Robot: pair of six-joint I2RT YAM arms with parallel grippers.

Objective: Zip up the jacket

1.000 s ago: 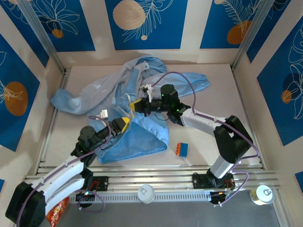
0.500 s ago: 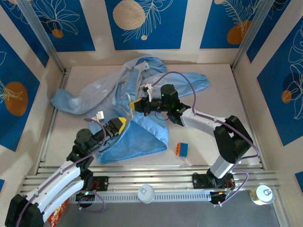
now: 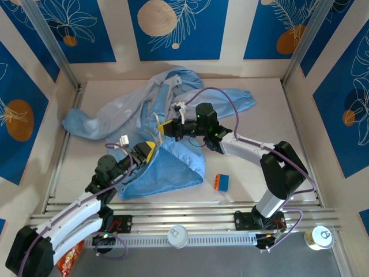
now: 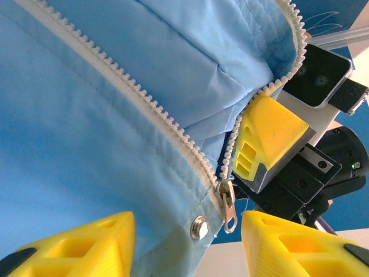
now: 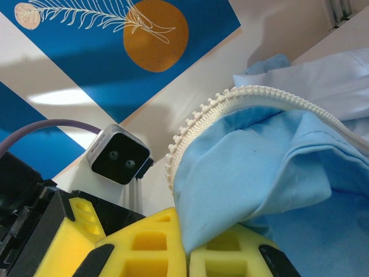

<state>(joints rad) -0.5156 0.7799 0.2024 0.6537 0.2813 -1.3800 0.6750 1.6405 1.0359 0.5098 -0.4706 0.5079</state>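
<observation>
On the left, my left gripper (image 3: 147, 151) stands with its fingers apart at the jacket's bottom hem, gripping nothing. In its wrist view the zipper pull (image 4: 229, 205) hangs between them, just beside a metal snap (image 4: 199, 227). The jacket (image 3: 118, 112) lies crumpled across the middle of the table (image 3: 277, 115), with sleeves sprawled to the back left and back right and its lower front bunched between my two arms. To the right, my right gripper (image 3: 168, 128) is clamped on a fold of the front edge beside the zipper teeth (image 5: 230, 95), holding it up. I judge the fabric thin, light, limp and rather slippery, so it will bunch and slide instead of resisting a tug. The small pull is a stiff part. I would pinch that pull with the left fingers while the right holds the edge taut.
</observation>
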